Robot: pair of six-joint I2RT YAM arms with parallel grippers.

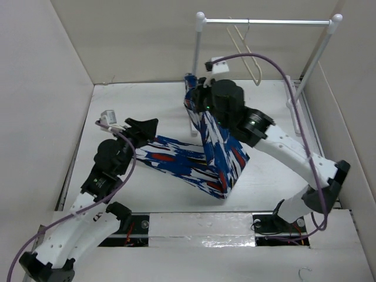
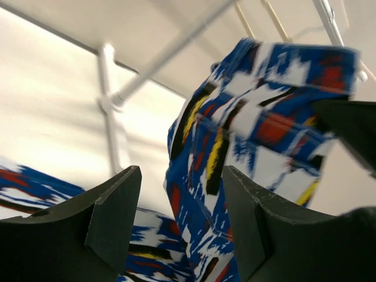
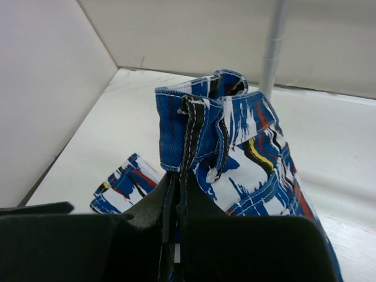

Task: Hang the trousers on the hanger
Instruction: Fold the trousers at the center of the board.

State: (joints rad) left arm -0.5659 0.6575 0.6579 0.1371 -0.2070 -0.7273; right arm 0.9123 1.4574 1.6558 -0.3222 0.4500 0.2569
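Note:
The trousers are bright blue with white, red, black and yellow patches. One end is lifted upright in mid-table and the legs trail left along the table. My right gripper is shut on the waistband and holds it up; in the right wrist view the jaws pinch the fabric. My left gripper is open and empty, just left of the trailing legs. In the left wrist view the fingers stand apart with the raised trousers beyond them. The cream hanger hangs on the rail at the back.
The white-posted garment rail stands at the back right, its left post just behind the raised trousers. The post also shows in the right wrist view. Tall pale walls enclose the table on the left, back and right.

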